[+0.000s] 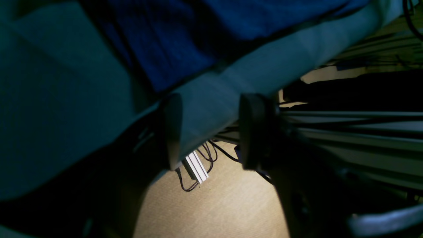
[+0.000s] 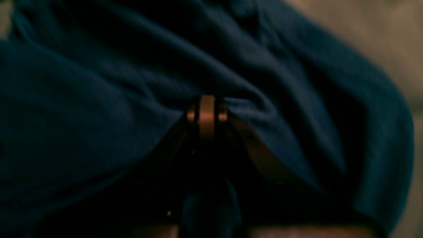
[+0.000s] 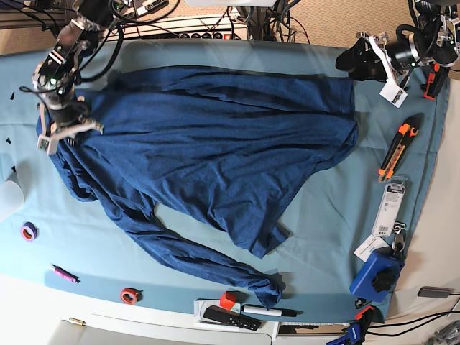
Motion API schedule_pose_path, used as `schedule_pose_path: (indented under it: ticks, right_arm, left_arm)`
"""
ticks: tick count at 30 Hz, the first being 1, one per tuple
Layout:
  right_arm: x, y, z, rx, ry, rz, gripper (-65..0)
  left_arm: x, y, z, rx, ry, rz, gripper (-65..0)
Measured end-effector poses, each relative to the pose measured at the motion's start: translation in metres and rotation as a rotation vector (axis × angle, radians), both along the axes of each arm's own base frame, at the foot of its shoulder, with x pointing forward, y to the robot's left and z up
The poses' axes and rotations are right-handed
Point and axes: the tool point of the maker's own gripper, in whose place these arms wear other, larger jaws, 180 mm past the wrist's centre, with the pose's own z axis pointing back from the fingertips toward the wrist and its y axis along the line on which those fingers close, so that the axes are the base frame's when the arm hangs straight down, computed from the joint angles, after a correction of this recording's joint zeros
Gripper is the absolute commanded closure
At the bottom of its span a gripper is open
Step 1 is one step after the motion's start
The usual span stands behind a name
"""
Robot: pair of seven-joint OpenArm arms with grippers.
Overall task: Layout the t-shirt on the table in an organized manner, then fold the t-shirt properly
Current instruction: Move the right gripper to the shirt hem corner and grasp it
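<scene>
The dark navy t-shirt (image 3: 215,144) lies spread over the table (image 3: 323,215), one long sleeve trailing toward the front edge. At the shirt's left edge my right gripper (image 3: 66,131) is shut on the t-shirt. Up close, its closed fingertips (image 2: 206,110) pinch a fold of the t-shirt (image 2: 99,99). My left gripper (image 3: 353,63) stands open at the far right corner, just past the shirt's corner. Its two dark fingers (image 1: 173,130) straddle the teal-covered table (image 1: 211,109) edge, with the t-shirt (image 1: 172,43) a little beyond them.
An orange-black utility knife (image 3: 392,152), a packaged item (image 3: 390,208) and a blue device (image 3: 377,277) lie along the right side. A purple tape roll (image 3: 29,231), pink pen (image 3: 63,273), red tape roll (image 3: 130,295), red cube (image 3: 227,300) and black marker (image 3: 269,311) sit near the front.
</scene>
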Motion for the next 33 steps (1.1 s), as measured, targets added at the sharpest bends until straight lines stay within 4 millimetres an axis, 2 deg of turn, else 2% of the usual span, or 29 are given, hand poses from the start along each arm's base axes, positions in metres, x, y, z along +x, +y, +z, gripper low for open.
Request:
schedule_pose_path:
  ticks: [5, 14, 19, 23, 25, 30, 33]
  right_arm:
    - [0.022, 0.0, 0.019, 0.0, -0.063, 0.0, 0.0]
    - [0.048, 0.0, 0.045, -0.009, -0.16, 0.0, 0.0]
    - [0.073, 0.028, 0.057, -0.019, -0.2, 0.087, 0.0]
    - [0.094, 0.055, 0.066, -0.095, -0.21, 0.177, 0.0]
    - [0.101, 0.06, 0.067, -0.136, -0.198, 0.18, 0.0]
    - [0.111, 0.064, 0.073, -0.214, -0.198, 0.159, 0.0]
    - [0.108, 0.048, 0.076, -0.25, -0.199, 0.065, 0.0]
  left_arm:
    - [0.0, 0.0, 0.0, 0.0, 0.0, 0.0, -27.9]
    - [0.0, 0.0, 0.0, 0.0, 0.0, 0.0, -27.9]
    - [0.0, 0.0, 0.0, 0.0, 0.0, 0.0, -27.8]
    - [0.0, 0.0, 0.0, 0.0, 0.0, 0.0, -27.9]
    - [0.0, 0.0, 0.0, 0.0, 0.0, 0.0, -27.8]
    - [0.0, 0.0, 0.0, 0.0, 0.0, 0.0, -27.8]
    - [0.0, 0.0, 0.0, 0.0, 0.0, 0.0, -27.8]
